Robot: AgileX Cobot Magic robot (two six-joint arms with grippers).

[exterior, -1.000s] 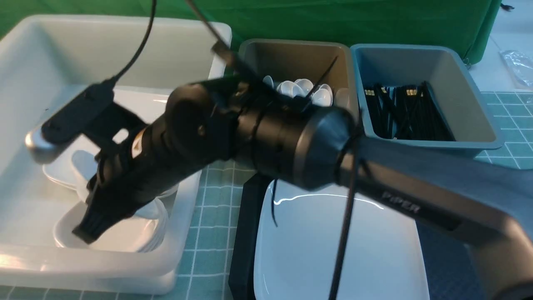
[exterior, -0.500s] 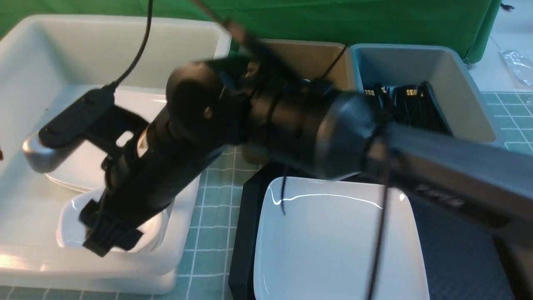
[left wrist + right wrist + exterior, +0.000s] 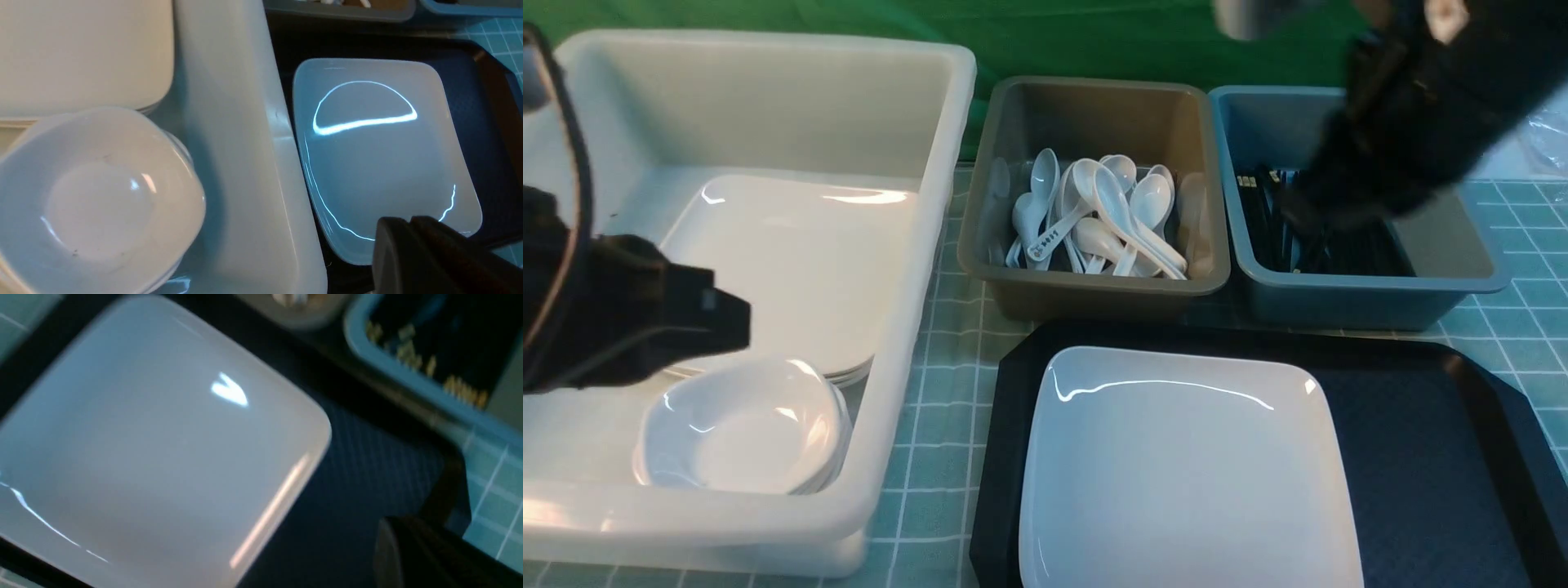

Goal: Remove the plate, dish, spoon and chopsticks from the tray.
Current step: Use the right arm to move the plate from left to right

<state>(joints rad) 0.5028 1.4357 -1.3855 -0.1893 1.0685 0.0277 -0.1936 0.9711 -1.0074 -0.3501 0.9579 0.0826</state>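
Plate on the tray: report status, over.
Left gripper shut, empty. Right gripper shut, empty. Plate still to clear, lying on tray. Nothing seen on top of it.

The left arm [image 3: 600, 310] is matte black, with a glossy black cable [image 3: 578, 196] looping beside it. The blurred right arm [image 3: 1445, 106] is black too, bearing a pale round marking [image 3: 1446, 18] near a silvery rounded piece [image 3: 1250, 16].

A green, white-gridded tabletop [image 3: 939, 392] carries the black tray [image 3: 1429, 359] and three tubs [image 3: 882, 457].
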